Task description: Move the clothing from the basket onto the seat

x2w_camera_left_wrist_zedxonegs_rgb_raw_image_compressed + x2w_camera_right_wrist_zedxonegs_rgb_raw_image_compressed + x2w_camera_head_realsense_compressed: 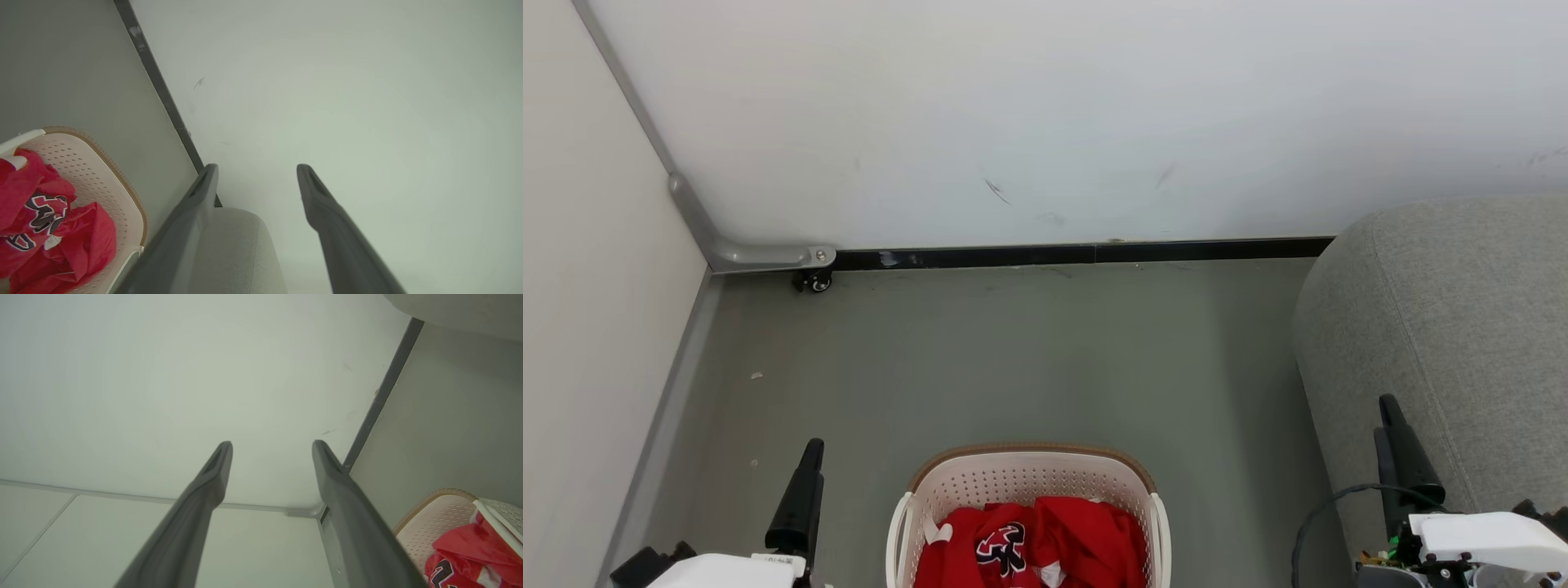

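Observation:
The basket (956, 483) is cream, perforated and brown-rimmed, and stands on the grey floor at the head view's bottom middle. The clothing (1086, 531) lies crumpled inside it, red with a black-and-white numeral on top. The seat (1445, 327), a light-grey sofa, bulks at the right. My left gripper (813, 449) hangs left of the basket and my right gripper (1388, 404) stands in front of the seat's side. In the wrist views the left gripper (257, 169) and right gripper (272, 446) are open and hold nothing. Those views also show the basket (122, 196) (441, 510) and the clothing (81, 232) (470, 551).
A white wall with a black baseboard (1078, 253) closes the far side. A pale panel (596, 327) bounds the left, with a grey metal foot and small caster (813, 279) at the corner. Bare floor (1029, 351) stretches between basket and wall.

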You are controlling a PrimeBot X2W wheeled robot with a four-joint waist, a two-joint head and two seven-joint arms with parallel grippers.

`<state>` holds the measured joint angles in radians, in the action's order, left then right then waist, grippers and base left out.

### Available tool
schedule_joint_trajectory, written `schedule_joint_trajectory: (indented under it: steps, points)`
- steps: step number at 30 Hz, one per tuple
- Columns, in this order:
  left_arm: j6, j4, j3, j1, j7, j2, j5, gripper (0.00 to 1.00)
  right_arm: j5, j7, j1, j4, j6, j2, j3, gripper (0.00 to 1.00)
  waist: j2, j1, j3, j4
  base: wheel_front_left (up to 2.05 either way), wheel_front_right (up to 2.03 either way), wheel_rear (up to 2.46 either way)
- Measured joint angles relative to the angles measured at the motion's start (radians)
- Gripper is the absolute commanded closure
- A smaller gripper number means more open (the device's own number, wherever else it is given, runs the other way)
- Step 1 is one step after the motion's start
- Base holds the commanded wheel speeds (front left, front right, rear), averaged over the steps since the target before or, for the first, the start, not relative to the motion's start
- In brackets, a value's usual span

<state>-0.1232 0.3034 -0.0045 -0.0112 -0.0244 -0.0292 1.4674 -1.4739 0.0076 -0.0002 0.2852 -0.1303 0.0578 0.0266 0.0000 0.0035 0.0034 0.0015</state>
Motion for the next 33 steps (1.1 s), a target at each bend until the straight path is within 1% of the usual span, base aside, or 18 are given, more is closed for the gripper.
schedule_joint_trajectory:
  steps: [11,18,19,22,28,33]
  points:
    - [0.01,-0.027,-0.029,-0.002,0.031,-0.019,-0.147,0.0,0.163,-0.03,0.0,-0.016,0.0,0.008,0.001,0.0,0.0,0.0082,-0.006,0.002,0.0,0.0,0.0]
    - [0.026,-0.055,-0.046,-0.01,0.053,-0.028,-0.268,0.0,0.27,-0.044,0.0,-0.023,0.0,0.006,0.0,0.0,0.0,0.0124,-0.01,0.004,0.0,0.0,0.0]
    - [0.027,-0.062,-0.052,-0.01,0.057,-0.029,-0.305,0.0,0.301,-0.053,0.0,-0.024,0.0,0.004,-0.002,0.0,0.0001,0.0131,-0.011,0.004,0.0,0.0,0.0]
    - [0.036,-0.074,-0.066,-0.01,0.064,-0.032,-0.358,0.0,0.344,-0.062,0.0,-0.024,0.0,0.001,-0.005,0.0,0.0,0.0139,-0.012,0.005,0.0,0.0,0.0]
    - [0.048,-0.093,-0.096,-0.01,0.08,-0.04,-0.466,0.0,0.439,-0.076,0.001,-0.024,0.0,-0.002,-0.014,0.0,0.0,0.0139,-0.014,0.005,0.0,0.0,0.0]
    - [0.065,-0.111,-0.118,-0.01,0.097,-0.043,-0.553,0.0,0.516,-0.087,0.001,-0.024,0.0,-0.004,-0.022,0.0,0.0,0.0115,-0.014,0.006,0.0,0.0,0.0]
